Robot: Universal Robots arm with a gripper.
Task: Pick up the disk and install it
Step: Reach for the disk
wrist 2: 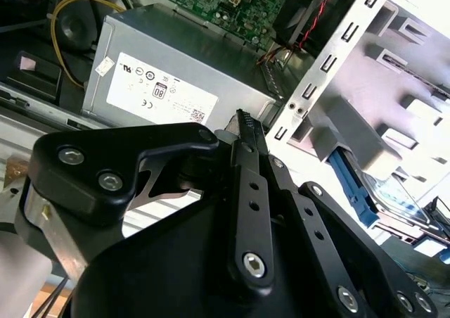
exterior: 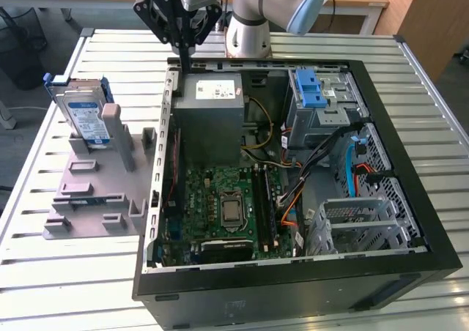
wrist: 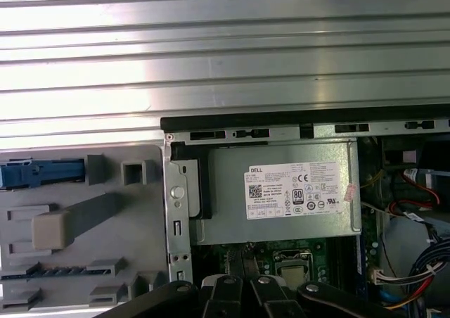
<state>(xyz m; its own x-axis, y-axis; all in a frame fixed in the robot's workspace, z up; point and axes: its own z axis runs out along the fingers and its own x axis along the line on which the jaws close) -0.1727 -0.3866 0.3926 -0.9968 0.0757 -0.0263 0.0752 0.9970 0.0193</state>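
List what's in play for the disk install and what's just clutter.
Job:
- flat silver hard drive with blue side rails, standing in the grey plastic holder
- black pincer
- open black computer case

Lying about:
- grey power-supply box with white sticker
- green motherboard
- slatted metal table

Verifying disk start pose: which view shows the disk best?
Exterior view: the disk stands in the grey holder, label visible. The second wrist view catches its blue rail and a corner; the first wrist view, a blue edge.
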